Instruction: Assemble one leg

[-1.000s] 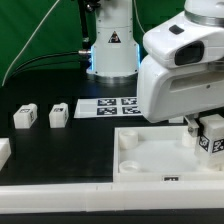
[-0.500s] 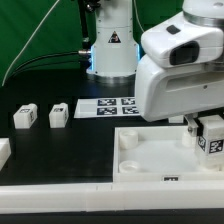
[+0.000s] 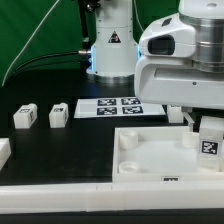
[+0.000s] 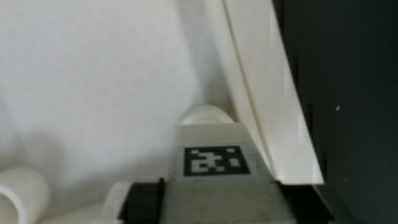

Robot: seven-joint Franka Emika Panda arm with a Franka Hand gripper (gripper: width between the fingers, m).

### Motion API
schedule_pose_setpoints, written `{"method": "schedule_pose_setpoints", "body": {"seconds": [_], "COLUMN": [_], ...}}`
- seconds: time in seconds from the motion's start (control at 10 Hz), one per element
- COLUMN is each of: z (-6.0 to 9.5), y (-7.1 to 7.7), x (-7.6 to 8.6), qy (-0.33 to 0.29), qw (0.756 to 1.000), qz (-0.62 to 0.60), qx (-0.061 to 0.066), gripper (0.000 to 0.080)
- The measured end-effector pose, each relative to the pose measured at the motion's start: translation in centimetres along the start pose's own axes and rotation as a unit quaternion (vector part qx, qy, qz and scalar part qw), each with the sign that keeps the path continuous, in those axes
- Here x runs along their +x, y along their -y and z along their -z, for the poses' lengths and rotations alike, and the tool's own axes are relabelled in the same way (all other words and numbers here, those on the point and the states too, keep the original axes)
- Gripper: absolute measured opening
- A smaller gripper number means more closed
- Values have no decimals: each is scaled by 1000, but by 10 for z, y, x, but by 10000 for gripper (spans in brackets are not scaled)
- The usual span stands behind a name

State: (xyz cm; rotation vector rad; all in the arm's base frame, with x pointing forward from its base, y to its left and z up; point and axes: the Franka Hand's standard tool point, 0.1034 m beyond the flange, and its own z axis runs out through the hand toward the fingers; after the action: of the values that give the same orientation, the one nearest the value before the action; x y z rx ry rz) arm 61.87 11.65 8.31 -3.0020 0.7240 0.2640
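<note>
The leg [image 3: 210, 140], a white square post with a black-and-white tag, stands upright at the corner of the large white panel [image 3: 150, 155] on the exterior view's right. My gripper [image 3: 205, 124] comes down on it from above, under the big white hand. In the wrist view the leg [image 4: 222, 150] sits between my two dark fingers [image 4: 146, 203], which lie flush against its sides. The gripper [image 4: 217, 205] is shut on the leg. The panel's flat face [image 4: 89, 80] and raised rim [image 4: 258, 80] run past the leg.
Two loose legs [image 3: 25, 117] [image 3: 58, 114] lie on the black table at the exterior view's left, and another white part [image 3: 3, 150] sits at the left edge. The marker board [image 3: 108, 106] lies behind the panel. The robot base [image 3: 112, 50] stands at the back.
The white hand has turned in the exterior view and now shows more of the leg and its tag. The leg stays at the same corner of the panel.
</note>
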Motion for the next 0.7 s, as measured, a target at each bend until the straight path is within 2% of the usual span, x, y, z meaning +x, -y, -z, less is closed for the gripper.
{"method": "schedule_pose_setpoints", "body": {"seconds": [0.3,0.5,0.7], "z": [0,0,-1], "y": [3,4,4], "x": [-1,0,0], "qy": [0,5,10], "qw": [988,955,929], "qz": [-157,-296,-370], "qx": [3,10,15], "gripper": [292,292,292]}}
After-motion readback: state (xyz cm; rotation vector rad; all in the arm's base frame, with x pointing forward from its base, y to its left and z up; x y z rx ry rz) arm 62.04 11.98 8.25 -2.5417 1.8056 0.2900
